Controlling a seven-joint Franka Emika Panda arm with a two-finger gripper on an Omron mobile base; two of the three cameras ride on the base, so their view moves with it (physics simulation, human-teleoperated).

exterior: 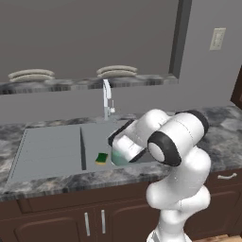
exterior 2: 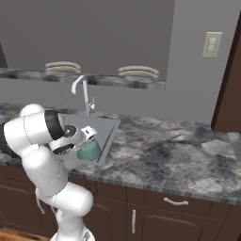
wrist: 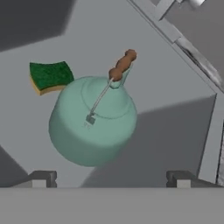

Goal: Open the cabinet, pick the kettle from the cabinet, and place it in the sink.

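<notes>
Teal kettle (wrist: 92,120) sits in the sink (wrist: 144,39), straight below my fingers (wrist: 111,179). They're spread wide, holding nothing.

A teal-green kettle (wrist: 92,121) sits in the middle of the frame on the grey floor of the sink (wrist: 166,131), seen from above, its thin wire handle running up to a brown grip near the top center. A green and yellow sponge (wrist: 49,76) lies just beside it at the upper left. The two dark fingers (wrist: 41,178) rise at the bottom corners, spread wide apart and clear of the kettle.
</notes>
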